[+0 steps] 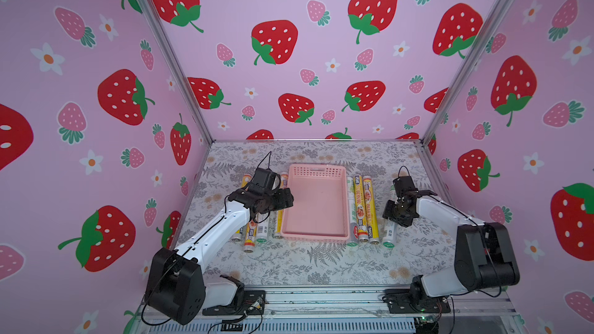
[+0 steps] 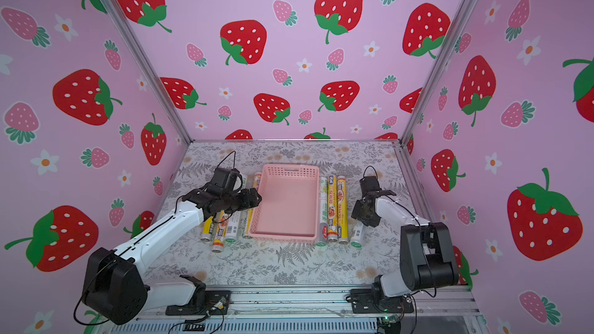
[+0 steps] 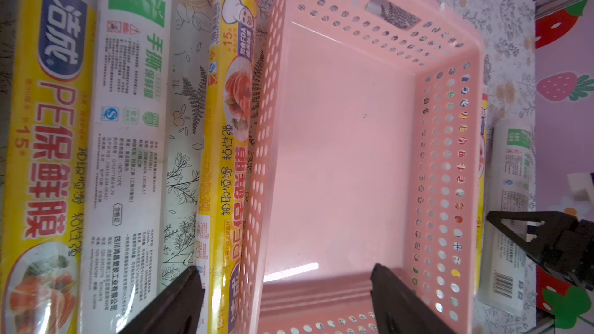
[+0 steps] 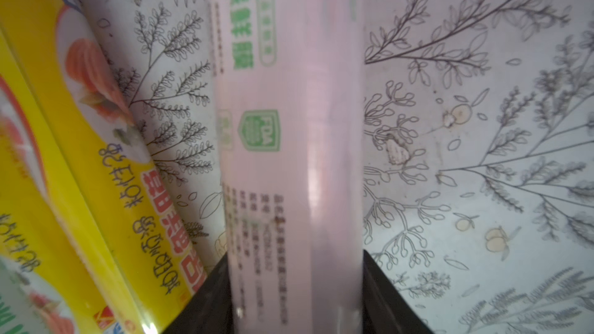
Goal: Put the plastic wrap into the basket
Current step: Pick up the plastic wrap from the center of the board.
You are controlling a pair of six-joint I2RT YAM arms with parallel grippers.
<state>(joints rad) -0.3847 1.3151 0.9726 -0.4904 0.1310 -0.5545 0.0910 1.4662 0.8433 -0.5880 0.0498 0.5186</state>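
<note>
Right gripper (image 4: 294, 261) clamps the outermost white roll (image 4: 289, 155), lying on the table (image 1: 321, 261) right of the basket (image 1: 315, 238); left gripper (image 3: 283, 277) hovers, jaws apart, over the basket's left wall and a yellow roll (image 3: 225, 155).

The basket's (image 1: 315, 236) inside lies bare and open from above — the widest free room. Hard beside its left wall runs a yellow roll (image 3: 225, 123), then a strip of bare desk (image 3: 183, 117), then a white roll (image 3: 128, 123). Three rolls (image 1: 361, 210) crowd its right wall; past a gap, the right pincer (image 4: 295, 284) straddles the outer white roll (image 4: 289, 155) — fingers (image 4: 385, 300) against both sides.
</note>
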